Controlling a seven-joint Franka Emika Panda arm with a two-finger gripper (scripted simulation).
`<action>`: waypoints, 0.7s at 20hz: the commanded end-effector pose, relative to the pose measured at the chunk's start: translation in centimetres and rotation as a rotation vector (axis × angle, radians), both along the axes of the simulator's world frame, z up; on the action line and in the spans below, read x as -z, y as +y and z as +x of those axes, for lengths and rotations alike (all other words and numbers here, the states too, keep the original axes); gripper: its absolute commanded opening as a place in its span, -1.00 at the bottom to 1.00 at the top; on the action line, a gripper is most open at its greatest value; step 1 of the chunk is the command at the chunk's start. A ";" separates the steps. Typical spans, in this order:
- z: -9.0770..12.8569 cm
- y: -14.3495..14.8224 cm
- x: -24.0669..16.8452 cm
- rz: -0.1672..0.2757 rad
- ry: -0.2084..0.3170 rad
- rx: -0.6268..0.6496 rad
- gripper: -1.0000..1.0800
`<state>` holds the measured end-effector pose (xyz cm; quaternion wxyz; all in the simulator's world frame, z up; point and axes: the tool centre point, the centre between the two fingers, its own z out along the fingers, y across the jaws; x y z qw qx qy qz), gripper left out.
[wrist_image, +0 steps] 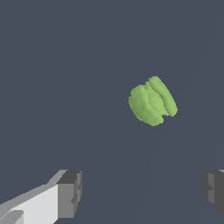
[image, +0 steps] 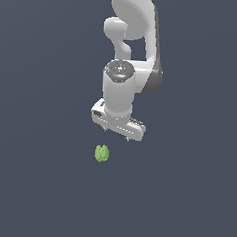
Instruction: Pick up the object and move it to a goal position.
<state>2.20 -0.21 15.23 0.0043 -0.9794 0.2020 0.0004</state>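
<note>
My jaws (image: 117, 132) stood wide apart and held nothing, the two grey fingertips (wrist_image: 70, 192) well separated with only bare surface between them. The small lime-green, lumpy rounded blob (image: 102, 153) lay on the dark grey tabletop (image: 185, 195), apart from me, below my jaws and slightly toward the exterior view's left; I could not tell how high I hung above it.

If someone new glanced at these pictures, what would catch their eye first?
The lime-green object stands out most, alone on the dark grey floor. Just above it hangs the white arm's gripper, nearer the exterior view's right. In the wrist view the fingers are spread wide with nothing between them.
</note>
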 end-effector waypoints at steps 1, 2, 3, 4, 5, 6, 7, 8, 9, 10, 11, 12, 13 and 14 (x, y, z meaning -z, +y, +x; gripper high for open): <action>0.4 -0.5 0.5 0.002 0.002 0.081 0.92; 0.5 -0.7 0.7 0.002 0.002 0.112 0.92; 0.7 -0.9 0.8 0.003 0.003 0.144 0.92; 0.8 -1.0 1.0 0.003 0.004 0.175 0.92; 0.9 -1.2 1.2 0.003 0.004 0.207 0.92; 1.1 -1.4 1.4 0.003 0.005 0.238 0.92; 1.2 -1.6 1.6 0.004 0.006 0.269 0.92; 1.3 -1.8 1.8 0.004 0.006 0.301 0.92; 1.5 -2.0 2.0 0.004 0.007 0.332 0.92; 1.6 -2.2 2.2 0.004 0.007 0.363 0.92; 1.7 -2.4 2.3 0.004 0.007 0.394 0.92; 1.9 -2.6 2.5 0.003 0.008 0.425 0.92; 2.0 -2.8 2.7 0.003 0.008 0.456 0.92; 2.1 -3.0 2.9 0.003 0.009 0.487 0.92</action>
